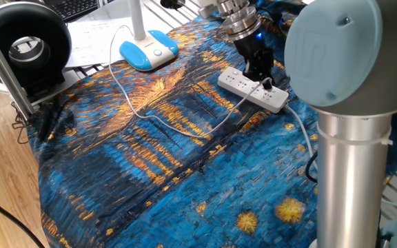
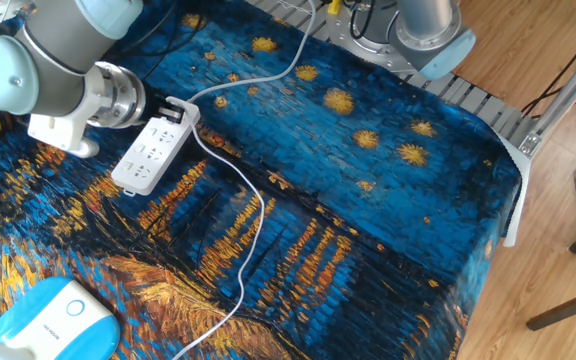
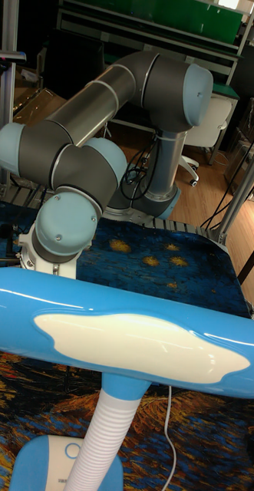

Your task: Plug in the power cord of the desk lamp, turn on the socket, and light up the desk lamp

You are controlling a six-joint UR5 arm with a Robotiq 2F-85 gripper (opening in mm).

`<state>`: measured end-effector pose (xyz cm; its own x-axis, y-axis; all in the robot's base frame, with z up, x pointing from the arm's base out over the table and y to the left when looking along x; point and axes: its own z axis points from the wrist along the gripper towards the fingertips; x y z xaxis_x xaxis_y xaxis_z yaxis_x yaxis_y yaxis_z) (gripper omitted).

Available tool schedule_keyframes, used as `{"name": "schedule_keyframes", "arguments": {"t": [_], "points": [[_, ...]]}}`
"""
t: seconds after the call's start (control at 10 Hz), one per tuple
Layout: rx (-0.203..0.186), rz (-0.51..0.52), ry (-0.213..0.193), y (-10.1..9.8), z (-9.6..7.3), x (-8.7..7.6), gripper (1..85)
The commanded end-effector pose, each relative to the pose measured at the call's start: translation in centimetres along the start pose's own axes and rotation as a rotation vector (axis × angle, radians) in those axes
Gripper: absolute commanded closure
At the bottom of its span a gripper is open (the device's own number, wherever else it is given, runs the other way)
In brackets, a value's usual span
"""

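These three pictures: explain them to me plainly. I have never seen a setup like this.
The grey-and-blue jointed machine is one robot arm. Two cameras watch the table from opposite sides; the tall picture looks past the desk lamp's head toward the arm. On the painted cloth lie the desk lamp and the socket, a white power strip. The thin power cord runs from the lamp to the strip's end. The gripper sits at that end; whether it grips the plug is unclear. A black round device stands aside.

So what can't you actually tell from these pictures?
- Whether the power cord plug is fully seated in the socket: the end effector covers it.
- The socket in the tall view: the desk lamp head blocks it.
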<state>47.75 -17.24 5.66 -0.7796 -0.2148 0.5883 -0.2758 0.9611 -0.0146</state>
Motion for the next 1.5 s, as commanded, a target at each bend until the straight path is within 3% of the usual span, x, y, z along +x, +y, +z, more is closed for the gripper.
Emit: {"name": "schedule_keyframes", "arguments": {"t": [0.0, 0.5, 1.4], "points": [[-0.018, -0.021, 0.001, 0.42, 0.22, -0.27, 84.3], [-0.053, -0.025, 0.001, 1.02, 0.64, 0.14, 84.3], [-0.061, -0.039, 0.006, 0.86, 0.60, 0.71, 84.3]]}}
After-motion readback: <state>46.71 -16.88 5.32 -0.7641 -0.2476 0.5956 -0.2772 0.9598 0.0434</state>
